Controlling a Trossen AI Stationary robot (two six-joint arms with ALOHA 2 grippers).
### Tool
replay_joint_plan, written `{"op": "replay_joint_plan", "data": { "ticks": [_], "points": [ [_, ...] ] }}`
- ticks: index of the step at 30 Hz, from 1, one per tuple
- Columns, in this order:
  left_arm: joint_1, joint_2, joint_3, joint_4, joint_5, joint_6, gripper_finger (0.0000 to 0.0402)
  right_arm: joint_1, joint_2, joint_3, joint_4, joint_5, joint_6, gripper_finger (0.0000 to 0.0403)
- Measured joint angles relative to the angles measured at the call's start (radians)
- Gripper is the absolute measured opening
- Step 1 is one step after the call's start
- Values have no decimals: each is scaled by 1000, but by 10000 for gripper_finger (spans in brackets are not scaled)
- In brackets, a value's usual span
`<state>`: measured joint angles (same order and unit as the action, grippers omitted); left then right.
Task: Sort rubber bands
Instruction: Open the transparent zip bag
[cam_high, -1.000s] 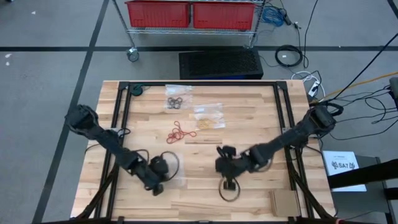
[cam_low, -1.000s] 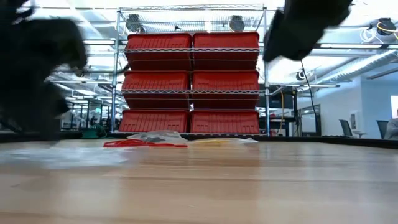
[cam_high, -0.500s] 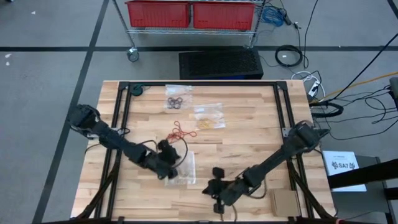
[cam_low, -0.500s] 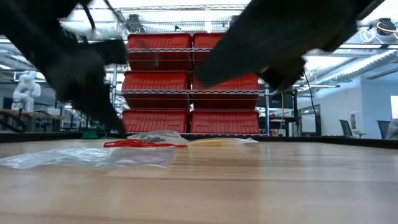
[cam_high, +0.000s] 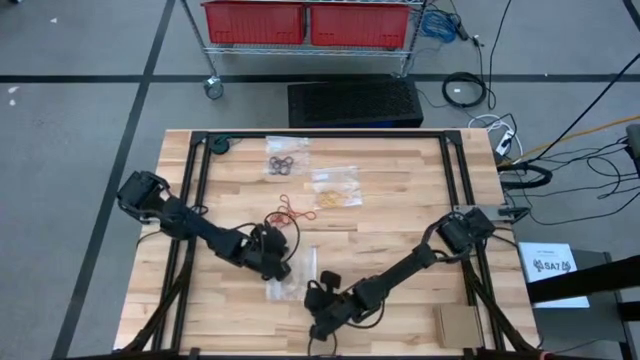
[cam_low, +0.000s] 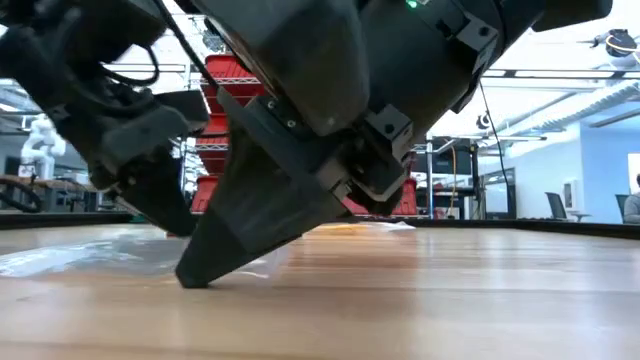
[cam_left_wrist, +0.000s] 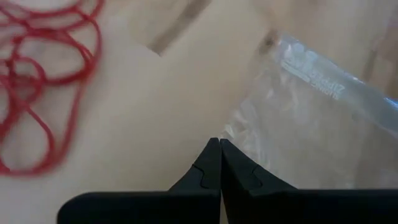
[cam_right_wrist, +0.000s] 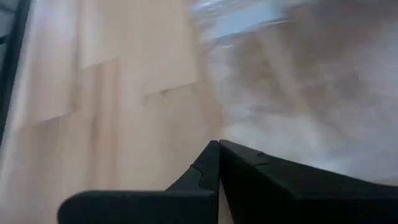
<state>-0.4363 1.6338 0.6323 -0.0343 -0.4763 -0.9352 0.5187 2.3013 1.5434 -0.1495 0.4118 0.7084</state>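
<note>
Hands are both pressed shut and holding nothing: the left hand (cam_high: 275, 268) is hovering at the far edge of an empty clear bag (cam_high: 297, 272) lying mid-worktop, and the right hand (cam_high: 318, 318) is reaching low toward the front edge of the worktop (cam_high: 400, 220), its tip nearly touching the wood. Over the last second both arms have been swinging inward, the left one sliding up beside the bag and the right one dropping forward and leftward, which suggests they are getting ready to open or steady the bag before any loading. Red rubber bands (cam_high: 287, 213) are lying in a loose tangle just beyond the left hand, the heap stretching roughly diagonally, with no clear pointing end. Black rubber bands (cam_high: 281, 163) and tan rubber bands (cam_high: 334, 193) are sitting farther back, already on their own bags.
</note>
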Motion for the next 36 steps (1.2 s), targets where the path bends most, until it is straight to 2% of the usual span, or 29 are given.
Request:
{"op": "replay_joint_plan", "data": {
  "ticks": [7, 12, 20, 23, 25, 29, 34, 36],
  "points": [
    [-101, 2, 0, 1, -21, -104, 1, -2, -32, -3, -103, 17, 39, 0],
    [-174, 3, 0, -5, -47, -161, 1, 11, -85, -5, -337, 43, 66, 0],
    [-275, 4, 6, -7, -114, -212, 1, 27, -184, -12, -824, 43, 116, 0],
    [-312, 4, 21, -2, -130, -211, 1, 40, -252, -55, -877, 31, 95, 0],
    [-337, 4, 29, -8, -130, -211, 1, 51, -319, -111, -817, 19, 72, 0],
    [-377, 4, 32, -46, -126, -246, 1, 65, -444, -254, -488, -65, 31, 0],
    [-386, 3, 32, -72, -79, -289, 1, 65, -434, -362, -76, -104, -3, 0],
    [-386, 3, 32, -65, -75, -289, 1, 52, -393, -381, 24, -114, -34, 0]
  ]
}}
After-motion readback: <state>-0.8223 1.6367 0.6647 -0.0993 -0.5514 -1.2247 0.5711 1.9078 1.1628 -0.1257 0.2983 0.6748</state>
